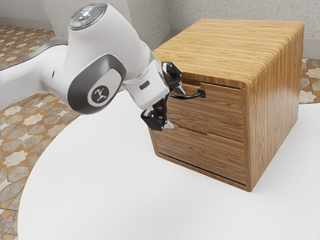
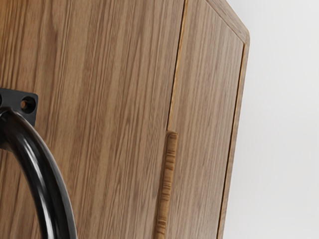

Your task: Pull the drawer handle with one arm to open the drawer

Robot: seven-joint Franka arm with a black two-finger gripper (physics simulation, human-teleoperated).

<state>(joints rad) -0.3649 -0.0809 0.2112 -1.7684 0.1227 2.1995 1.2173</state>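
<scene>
- Drawer handle (image 1: 192,96): a black curved bar, fixed to the front of the upper drawer (image 1: 217,112) of a wooden cabinet (image 1: 272,95), and that's where all the action is.
- The cabinet stands on the white tabletop (image 1: 100,200), toward the exterior view's right, with a patterned tile floor (image 1: 20,135) beyond the tabletop's edge.
- The arm reaches in from the exterior view's left, and the pincer (image 1: 172,107) is right at the drawer front, at the end of the handle nearer the arm.
- The pincer is released: its fingers are spread wide, one above the bar and one well below it, and the handle runs out from the gap between them.
- I cannot tell whether either finger is actually touching the bar.
- From the wrist camera, the handle (image 2: 37,164) looms large as a thick black arc, rising from a black mounting plate (image 2: 22,102) with a screw hole, set against the wood grain of the upper drawer (image 2: 109,99).
- Beside it, across a thin seam, sits the lower drawer (image 2: 204,124), then the white tabletop (image 2: 284,124).
- In the exterior view a dark line runs along the upper drawer's top edge; how far out it stands, I cannot tell.
- The lower drawer (image 1: 200,150) sits flush in the cabinet.
</scene>
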